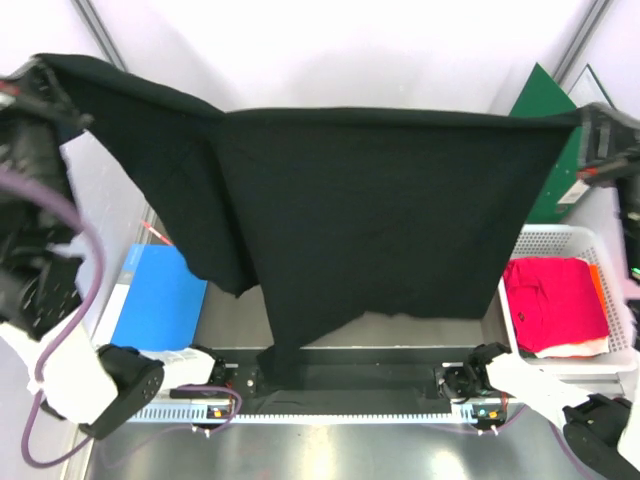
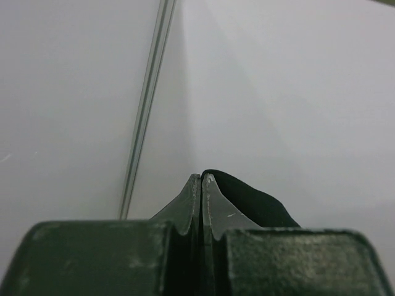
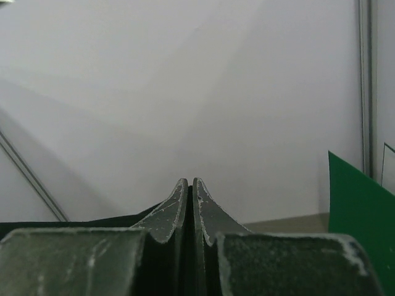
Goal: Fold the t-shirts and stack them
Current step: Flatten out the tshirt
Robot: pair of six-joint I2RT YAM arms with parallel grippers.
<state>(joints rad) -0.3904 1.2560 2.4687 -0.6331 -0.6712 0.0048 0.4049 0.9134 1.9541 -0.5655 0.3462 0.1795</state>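
Observation:
A black t-shirt hangs spread wide in the air between my two raised arms, and its lower edge drapes down to the near table edge. My left gripper is shut on its top left corner; in the left wrist view the gripper pinches black cloth that bulges out to the right. My right gripper is shut on the top right corner, and in the right wrist view the gripper has black cloth running off to the left. A magenta-red t-shirt lies folded in a white basket, with orange cloth and white cloth beside it.
A blue folder lies on the table at the left, partly under the hanging shirt. A green folder leans at the back right and shows as a green folder in the right wrist view. White walls close in the back.

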